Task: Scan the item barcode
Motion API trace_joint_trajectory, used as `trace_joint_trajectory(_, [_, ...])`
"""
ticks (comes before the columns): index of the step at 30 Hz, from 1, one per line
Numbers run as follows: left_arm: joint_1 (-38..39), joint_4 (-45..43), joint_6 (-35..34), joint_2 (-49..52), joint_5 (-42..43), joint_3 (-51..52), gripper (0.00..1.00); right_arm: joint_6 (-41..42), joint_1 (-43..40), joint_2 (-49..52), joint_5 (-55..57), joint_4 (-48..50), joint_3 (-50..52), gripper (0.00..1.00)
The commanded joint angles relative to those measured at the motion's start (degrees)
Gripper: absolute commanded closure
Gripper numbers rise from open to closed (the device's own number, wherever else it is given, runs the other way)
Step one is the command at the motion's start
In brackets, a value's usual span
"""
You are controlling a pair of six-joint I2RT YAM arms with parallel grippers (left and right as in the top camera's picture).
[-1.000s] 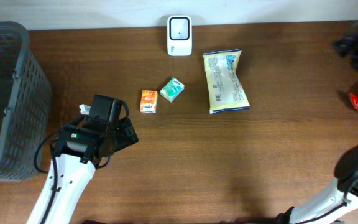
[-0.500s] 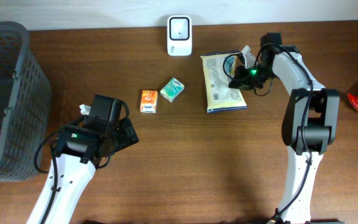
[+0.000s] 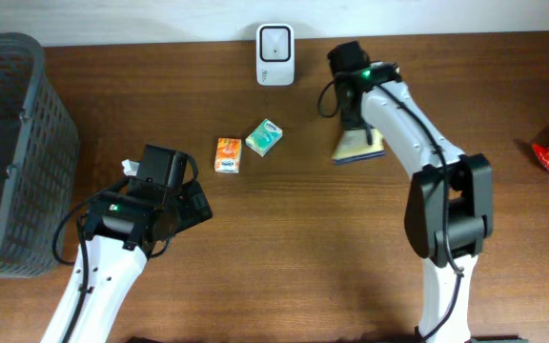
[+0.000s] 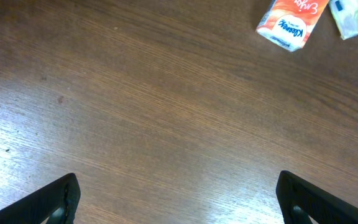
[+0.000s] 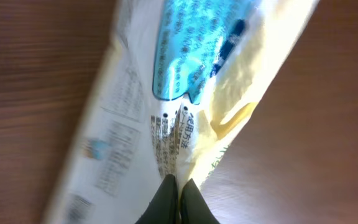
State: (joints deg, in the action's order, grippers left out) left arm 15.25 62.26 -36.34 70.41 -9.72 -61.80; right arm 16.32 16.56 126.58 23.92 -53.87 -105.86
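Snack bag (image 5: 166, 93) is pinched between the closed fingers of the right gripper (image 5: 179, 200), near the white scanner (image 3: 275, 42). Left gripper (image 4: 179, 202) stands wide open over the table (image 3: 303, 248).

Soft, even light is falling on the table (image 3: 284, 248); sheen is showing toward six o'clock in the left wrist view; the packet (image 5: 135, 124) is appearing blurred.

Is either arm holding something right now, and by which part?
The right end effector is shut on the bag, pinching a thin fold of its printed wrapper. The left end effector is open and holds nothing.
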Motion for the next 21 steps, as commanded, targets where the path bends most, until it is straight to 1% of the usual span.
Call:
trace_joint_trajectory(1, [-0.02, -0.04, -0.76, -0.17, -0.63, -0.26, 0.01, 0.24, 4.52, 1.22, -11.74, 4.68, 0.61, 0.96])
trace_joint_trajectory(3, [-0.02, -0.04, -0.76, -0.17, -0.63, -0.26, 0.01, -0.13, 6.36, 1.4, -12.09, 5.44, 0.59, 0.96])
trace_joint_trajectory(5, [-0.02, -0.04, -0.76, -0.17, -0.63, -0.26, 0.01, 0.7, 4.98, 0.5, -10.95, 2.47, -0.24, 0.96])
trace_joint_trajectory(7, [-0.02, -0.02, -0.76, -0.17, -0.63, -0.26, 0.01, 0.7, 2.51, -1.2, -9.38, -4.83, -2.6, 0.96])
trace_joint_trajectory(8, [-0.02, -0.04, -0.76, -0.17, -0.63, -0.26, 0.01, 0.72, 1.07, -2.47, -5.42, -9.53, -4.02, 0.96])
trace_joint_trajectory(9, [-0.02, -0.04, -0.76, -0.17, -0.63, -0.26, 0.01, 0.68, -1.36, -4.63, 2.99, -16.61, -5.6, 0.96])
trace_joint_trajectory(10, [-0.02, -0.04, -0.76, -0.17, -0.63, -0.26, 0.01, 0.5, -3.39, -6.03, 9.01, -21.73, -6.08, 0.96])
trace_joint_trajectory(11, [-0.02, -0.04, -0.76, -0.17, -0.63, -0.26, 0.01, 0.5, -4.87, -6.1, 9.05, -22.99, -6.05, 0.96])
trace_joint_trajectory(12, [-0.02, -0.04, -0.76, -0.17, -0.63, -0.26, 0.01, 0.48, -6.8, -5.95, 6.47, -23.3, -5.73, 0.96])
trace_joint_trajectory(13, [-0.02, -0.04, -0.76, -0.17, -0.63, -0.26, 0.01, -1.18, -8.87, -5.77, 0.17, -23.06, -5.22, 0.72])
trace_joint_trajectory(14, [-0.02, -0.04, -0.76, -0.17, -0.63, -0.26, 0.01, -7.96, -11.69, -4.85, -9.03, -22.21, -4.66, 0.23])
trace_joint_trajectory(15, [-0.02, -0.04, -0.76, -0.17, -0.63, -0.26, 0.01, -8.39, -14.03, -4.22, -11.45, -21.57, -4.57, 0.02])
trace_joint_trajectory(16, [-0.02, -0.04, -0.76, -0.17, -0.63, -0.26, 0.01, -8.37, -15.82, -3.72, -13.09, -21.4, -4.48, 0.01])
trace_joint_trajectory(18, [-0.02, -0.04, -0.76, -0.17, -0.63, -0.26, 0.01, -8.63, -25.68, -3.28, -21.73, -22.32, -2.97, 0.01])
trace_joint_trajectory(20, [-0.02, -0.04, -0.76, -0.17, -0.63, -0.26, 0.01, -9.05, -32.22, -3.28, -25.27, -23.23, -0.68, 0.01])
trace_joint_trajectory(21, [-0.02, -0.04, -0.76, -0.17, -0.63, -0.26, 0.01, -9.07, -36.57, -3.28, -29.7, -21.0, 2.6, 0.01])
